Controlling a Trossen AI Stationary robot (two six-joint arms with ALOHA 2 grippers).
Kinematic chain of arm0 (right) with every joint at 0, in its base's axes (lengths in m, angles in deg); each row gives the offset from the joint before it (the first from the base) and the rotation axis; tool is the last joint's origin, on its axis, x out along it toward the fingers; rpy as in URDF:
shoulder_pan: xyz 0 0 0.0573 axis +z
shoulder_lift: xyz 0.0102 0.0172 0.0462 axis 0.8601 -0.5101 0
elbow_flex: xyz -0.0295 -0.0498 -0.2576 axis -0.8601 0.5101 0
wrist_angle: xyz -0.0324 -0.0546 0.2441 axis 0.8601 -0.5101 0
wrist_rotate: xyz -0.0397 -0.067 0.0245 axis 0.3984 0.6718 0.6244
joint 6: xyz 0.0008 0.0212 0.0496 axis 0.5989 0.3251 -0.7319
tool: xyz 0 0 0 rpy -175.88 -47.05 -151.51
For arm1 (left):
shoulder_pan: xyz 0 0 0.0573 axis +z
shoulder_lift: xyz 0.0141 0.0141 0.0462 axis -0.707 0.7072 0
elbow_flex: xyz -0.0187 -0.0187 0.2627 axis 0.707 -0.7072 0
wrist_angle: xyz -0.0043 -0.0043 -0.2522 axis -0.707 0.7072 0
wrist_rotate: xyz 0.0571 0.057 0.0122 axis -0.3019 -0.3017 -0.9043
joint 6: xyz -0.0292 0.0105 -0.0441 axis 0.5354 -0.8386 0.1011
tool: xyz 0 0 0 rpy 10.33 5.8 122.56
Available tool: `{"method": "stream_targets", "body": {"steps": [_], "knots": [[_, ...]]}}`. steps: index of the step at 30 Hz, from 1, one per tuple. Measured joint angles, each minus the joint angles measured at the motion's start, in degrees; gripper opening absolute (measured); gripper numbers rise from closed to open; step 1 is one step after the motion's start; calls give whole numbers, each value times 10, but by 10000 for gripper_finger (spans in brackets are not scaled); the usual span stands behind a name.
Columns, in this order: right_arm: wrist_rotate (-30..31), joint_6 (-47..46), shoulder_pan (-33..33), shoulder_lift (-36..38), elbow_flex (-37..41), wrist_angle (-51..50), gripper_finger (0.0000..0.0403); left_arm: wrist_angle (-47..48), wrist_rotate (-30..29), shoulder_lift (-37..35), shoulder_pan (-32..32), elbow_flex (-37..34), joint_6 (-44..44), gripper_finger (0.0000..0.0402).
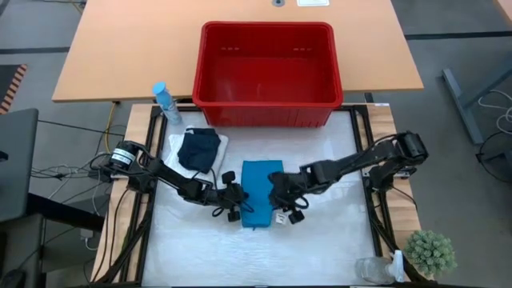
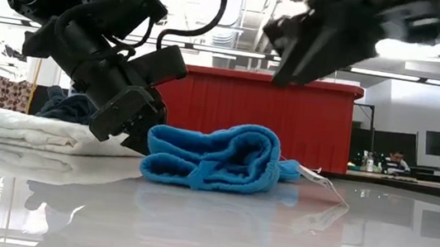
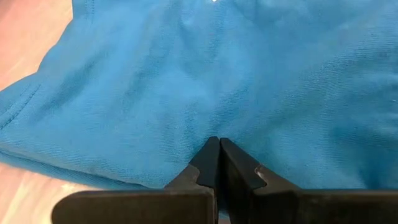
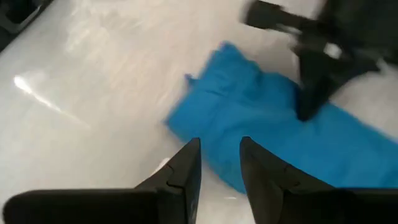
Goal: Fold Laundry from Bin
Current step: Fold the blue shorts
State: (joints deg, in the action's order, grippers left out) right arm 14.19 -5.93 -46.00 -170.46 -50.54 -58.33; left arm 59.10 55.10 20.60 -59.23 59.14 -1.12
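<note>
The teal-blue cloth (image 1: 260, 192) lies folded in a thick bundle on the white table mat, in front of the red bin (image 1: 268, 72). My left gripper (image 1: 240, 204) is shut, low at the cloth's left side (image 2: 154, 153). My right gripper (image 4: 219, 155) hangs open above the cloth's right side with nothing between its fingers; in the low view it is high above the table (image 2: 330, 36). To the left, the dark navy cloth (image 1: 198, 148) lies on top of the folded white cloth (image 2: 36, 129). My left gripper has its shut fingertips (image 3: 217, 149) against the teal cloth's surface (image 3: 205, 118) near its left edge. It comes slanting down from the table's left. The cloth lies slack on the table. Whether a layer is caught between the tips I cannot tell.
A blue bottle (image 1: 164, 100) stands at the mat's far left corner. A small plant (image 1: 432, 252) and a clear jar (image 1: 372, 268) stand at the near right corner. A white tag (image 2: 314, 174) trails from the teal cloth's right end. Bare mat lies in front of the cloth.
</note>
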Motion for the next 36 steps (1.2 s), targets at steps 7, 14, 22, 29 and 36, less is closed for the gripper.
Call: {"method": "stream_targets", "body": {"steps": [7,14,22,29,36], "knots": [[56,126,50,-6,-1,10,188,-2,0,0,0,0,0,0],[117,164,73,-67,-2,52,267,-3,0,0,0,0,0,0],[229,210,88,-129,-2,71,297,-4,-1,0,0,0,0,0],[237,205,90,-166,-2,98,297,-10,-1,1,0,0,0,0],[277,117,89,-177,-2,118,281,-22,-1,3,0,-1,9,0]]}}
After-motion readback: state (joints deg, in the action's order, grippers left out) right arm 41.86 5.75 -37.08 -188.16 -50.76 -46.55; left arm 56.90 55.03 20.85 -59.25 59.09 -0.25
